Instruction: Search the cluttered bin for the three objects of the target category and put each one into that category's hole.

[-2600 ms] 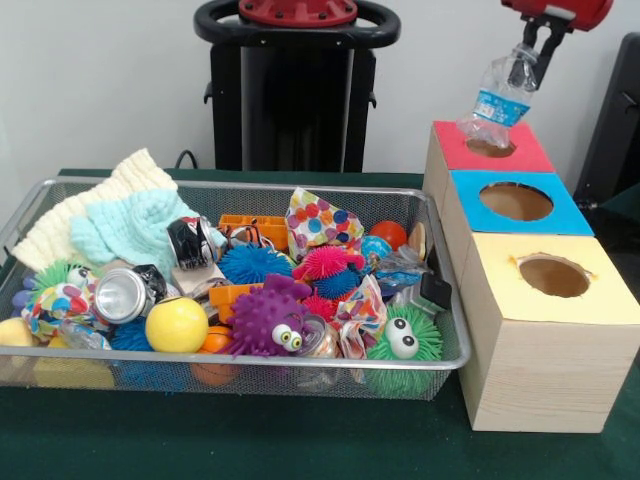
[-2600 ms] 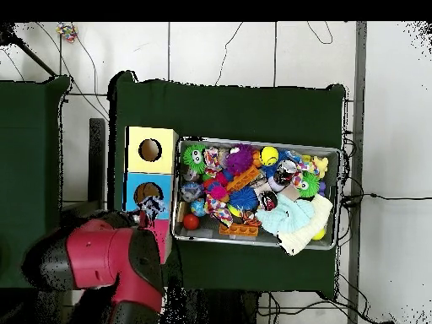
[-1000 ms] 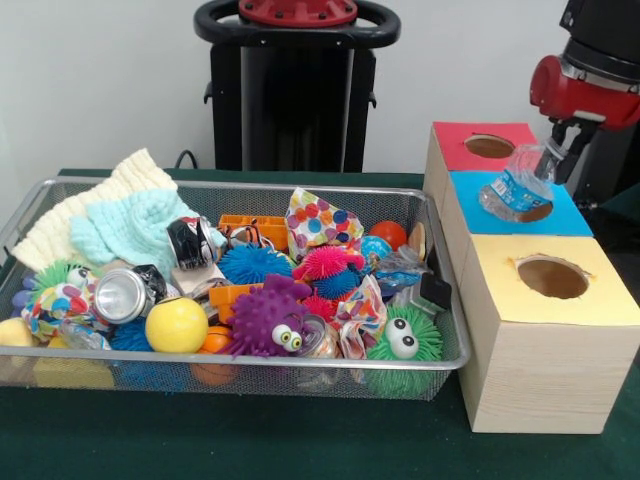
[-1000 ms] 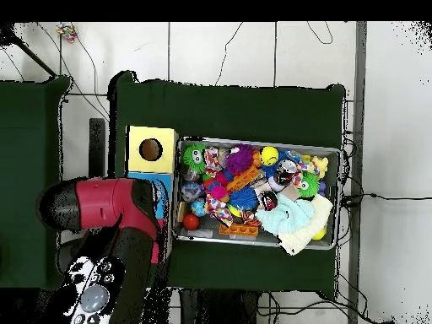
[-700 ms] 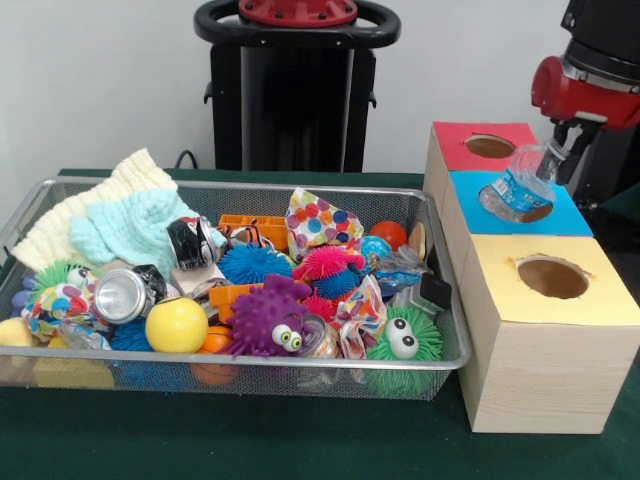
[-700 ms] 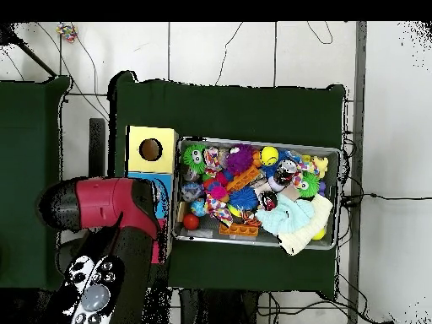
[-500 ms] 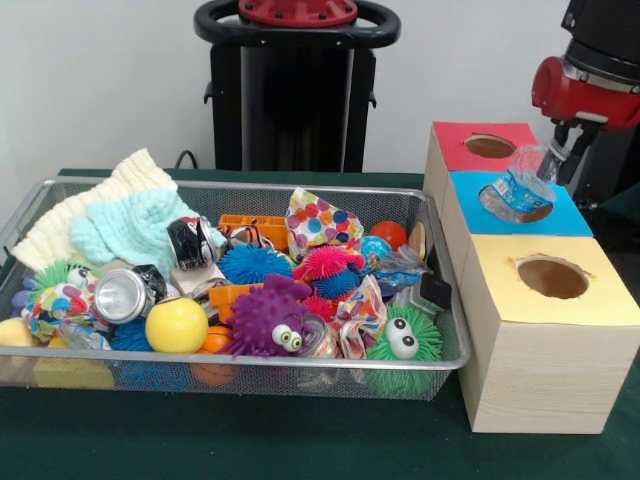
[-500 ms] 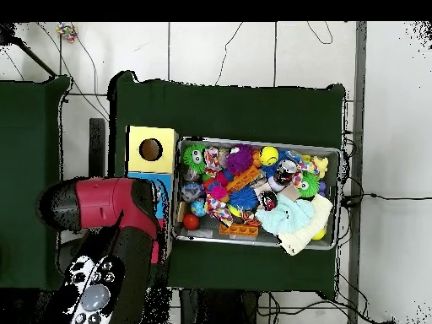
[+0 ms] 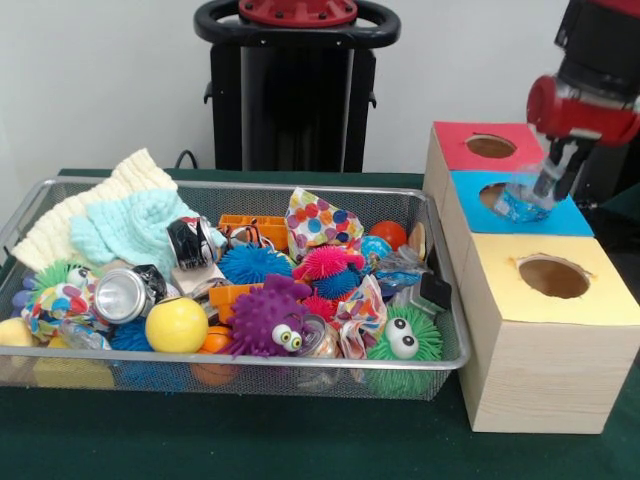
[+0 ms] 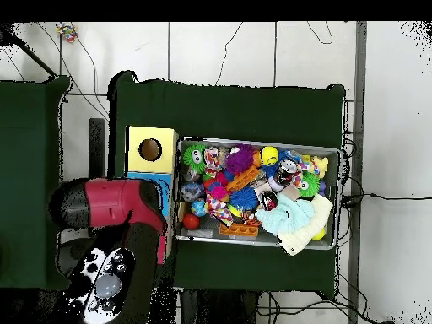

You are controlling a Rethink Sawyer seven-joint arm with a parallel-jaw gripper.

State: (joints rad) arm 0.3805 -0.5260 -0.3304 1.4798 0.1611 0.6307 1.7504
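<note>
The pincer (image 9: 545, 196) of the red and black arm (image 9: 588, 70) hangs over the blue-topped box (image 9: 566, 216), closed on the neck end of a clear plastic bottle (image 9: 522, 205) with a blue label. The bottle sits tilted in the blue box's round hole, its lower end inside the hole and its upper part above the rim. In the overhead view the arm (image 10: 118, 213) covers this box and the pincer itself is hidden.

The blue box stands in the middle of a row of three wooden boxes along one end of the green surface (image 9: 250, 440): a red-topped box (image 9: 470, 160) behind it and a yellow-topped box (image 9: 545, 330) in front, each with a round hole on top.

Just beside the boxes lies a wire mesh bin (image 9: 230, 375) packed with clutter: a purple spiky ball with eyes (image 9: 268, 318), a green spiky ball with eyes (image 9: 403, 348), a yellow ball (image 9: 176, 324), a crushed silver can (image 9: 122, 294), and knitted cloths in cream (image 9: 80, 205) and pale blue (image 9: 130, 228) at the far end.
</note>
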